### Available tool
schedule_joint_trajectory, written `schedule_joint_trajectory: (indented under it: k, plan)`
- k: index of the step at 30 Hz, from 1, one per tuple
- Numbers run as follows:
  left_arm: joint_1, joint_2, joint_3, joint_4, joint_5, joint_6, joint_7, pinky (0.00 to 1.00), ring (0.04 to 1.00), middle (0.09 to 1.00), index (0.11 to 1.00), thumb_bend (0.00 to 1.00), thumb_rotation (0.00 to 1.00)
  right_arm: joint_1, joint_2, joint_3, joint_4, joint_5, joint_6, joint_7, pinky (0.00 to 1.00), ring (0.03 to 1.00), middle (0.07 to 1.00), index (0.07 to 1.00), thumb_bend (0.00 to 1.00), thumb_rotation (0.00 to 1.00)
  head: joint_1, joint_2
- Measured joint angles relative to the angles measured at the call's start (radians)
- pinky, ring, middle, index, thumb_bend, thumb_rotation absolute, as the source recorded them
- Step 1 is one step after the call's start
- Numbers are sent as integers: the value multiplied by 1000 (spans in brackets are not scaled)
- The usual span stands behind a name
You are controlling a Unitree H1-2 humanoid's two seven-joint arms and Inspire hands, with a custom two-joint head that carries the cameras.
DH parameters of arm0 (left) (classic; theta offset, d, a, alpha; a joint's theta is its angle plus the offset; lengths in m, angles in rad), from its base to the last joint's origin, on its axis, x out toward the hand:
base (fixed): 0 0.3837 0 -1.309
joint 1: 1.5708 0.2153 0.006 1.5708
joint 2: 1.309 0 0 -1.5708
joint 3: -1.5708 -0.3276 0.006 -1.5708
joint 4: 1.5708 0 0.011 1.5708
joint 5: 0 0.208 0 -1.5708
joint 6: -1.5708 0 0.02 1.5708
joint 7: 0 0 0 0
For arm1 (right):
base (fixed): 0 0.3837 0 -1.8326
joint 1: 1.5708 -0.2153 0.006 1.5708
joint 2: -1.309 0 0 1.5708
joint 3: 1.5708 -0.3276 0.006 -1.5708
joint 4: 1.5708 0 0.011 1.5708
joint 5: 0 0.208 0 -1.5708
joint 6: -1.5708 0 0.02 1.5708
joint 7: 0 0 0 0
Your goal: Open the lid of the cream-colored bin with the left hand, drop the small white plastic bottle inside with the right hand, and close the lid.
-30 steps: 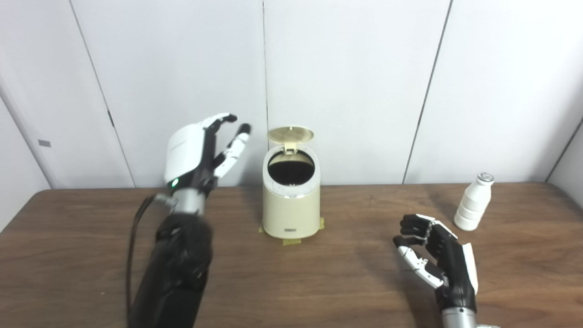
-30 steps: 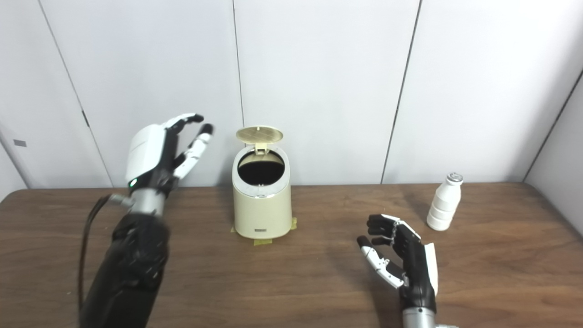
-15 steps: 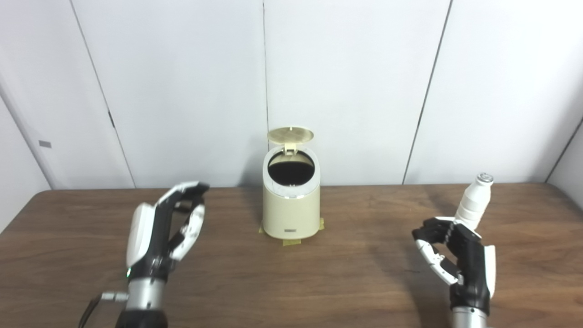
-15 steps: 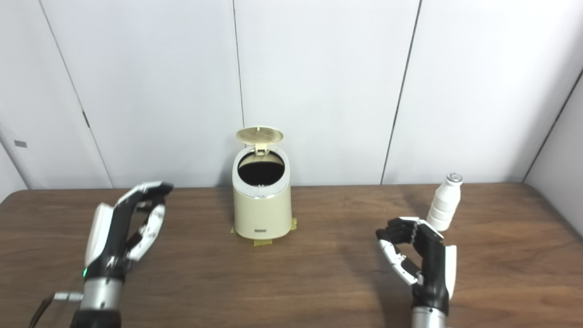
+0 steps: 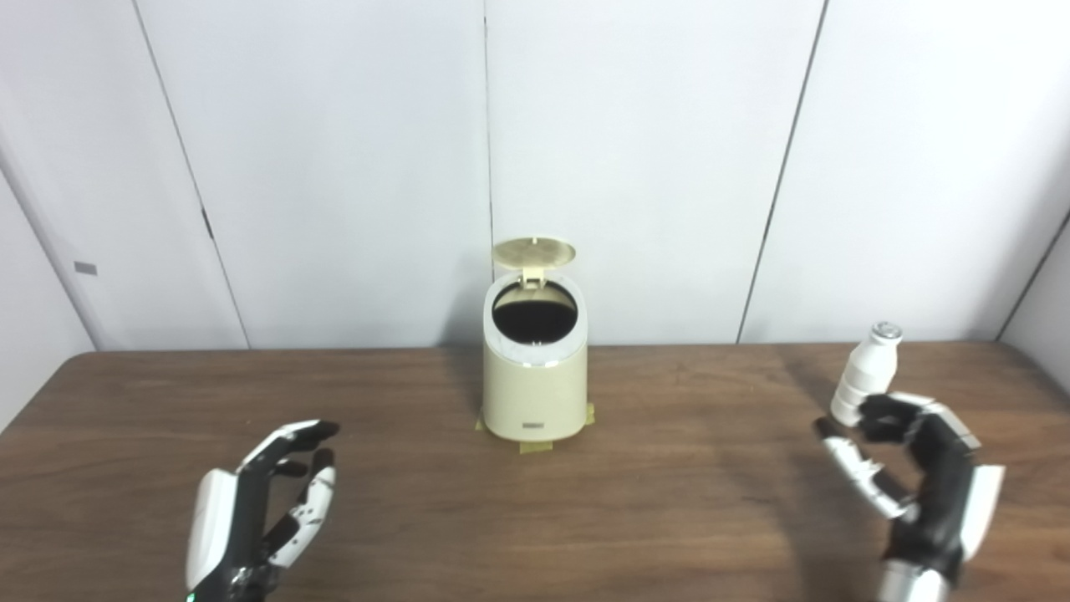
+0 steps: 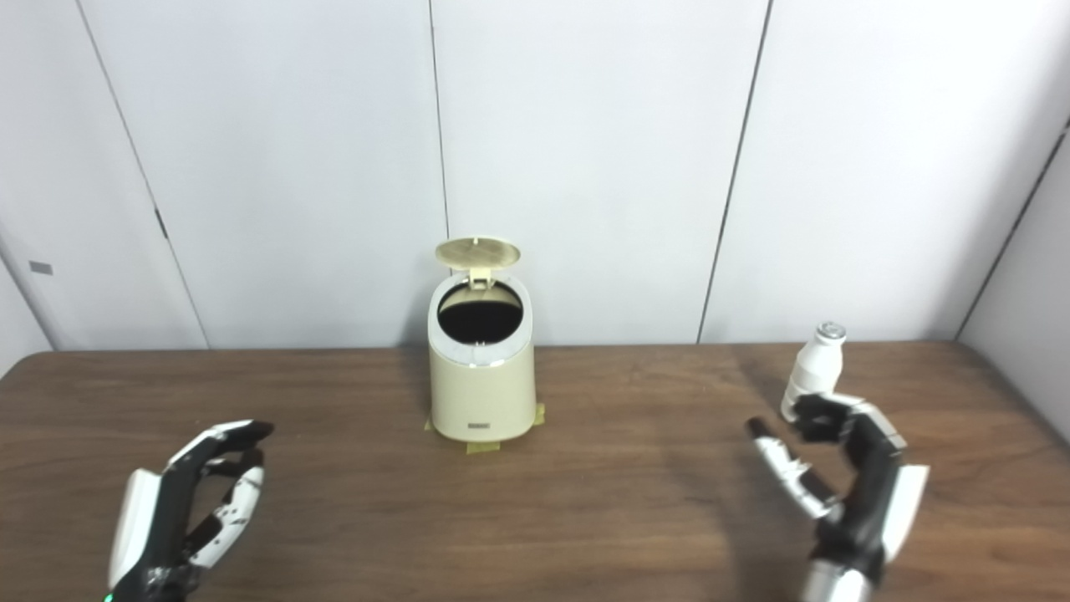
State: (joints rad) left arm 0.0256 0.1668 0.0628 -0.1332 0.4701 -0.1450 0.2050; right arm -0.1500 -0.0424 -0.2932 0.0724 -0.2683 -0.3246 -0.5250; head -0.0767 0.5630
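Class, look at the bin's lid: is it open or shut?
Open. The lid stands tipped back on its hinge, showing the dark round mouth of the bin.

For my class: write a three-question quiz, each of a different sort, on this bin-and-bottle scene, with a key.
1. True or false: the bin has its lid up.
2. Which robot hand is nearest the bottle? A) the left robot hand B) the right robot hand
3. Fill in: the bottle stands on the ___.

Key: 1 true. 2 B. 3 table.
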Motion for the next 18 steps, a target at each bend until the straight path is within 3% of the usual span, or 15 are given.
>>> schedule_joint_trajectory:
  k: [3, 7, 10, 11, 12, 14, 16, 18]
  plan:
    - [2, 1, 1, 2, 4, -20, 21, 614, 709, 700, 681, 182, 475, -3, -9, -27, -22, 23, 16, -6, 371, 435, 500, 465, 519, 0, -5, 0]
    - [-1, 0, -2, 9, 15, -33, 30, 623, 708, 699, 683, 202, 562, -2, -2, -48, -44, 44, 43, -15, 376, 470, 500, 471, 521, 0, -8, -2]
    - [-3, 1, -4, 14, 22, -34, 32, 626, 708, 698, 684, 200, 556, -2, -1, -58, -58, 36, 92, -24, 419, 532, 505, 476, 522, 1, -15, -2]
    - [-2, 1, -4, 14, 22, -34, 33, 626, 708, 699, 684, 198, 550, -3, -2, -60, -61, 33, 110, -26, 426, 545, 574, 484, 517, 68, -15, -3]
    - [-2, 1, -4, 15, 23, -35, 33, 629, 708, 700, 685, 199, 546, -4, -3, -62, -63, 32, 133, -26, 458, 576, 646, 599, 611, 108, -17, -3]
    - [-2, 1, -5, 15, 23, -35, 33, 627, 707, 699, 685, 192, 526, -4, -9, -62, -70, 32, 175, -19, 581, 682, 764, 790, 698, 188, -17, -5]
    - [-3, 1, -7, 16, 27, -35, 34, 629, 706, 699, 684, 194, 521, -4, -26, -56, -74, 38, 217, 10, 701, 789, 839, 873, 733, 244, -17, -5]
    - [-4, 1, -10, 17, 37, -35, 35, 634, 709, 700, 683, 201, 552, -8, -55, -49, -82, 48, 273, 54, 756, 852, 892, 923, 770, 288, -14, -8]
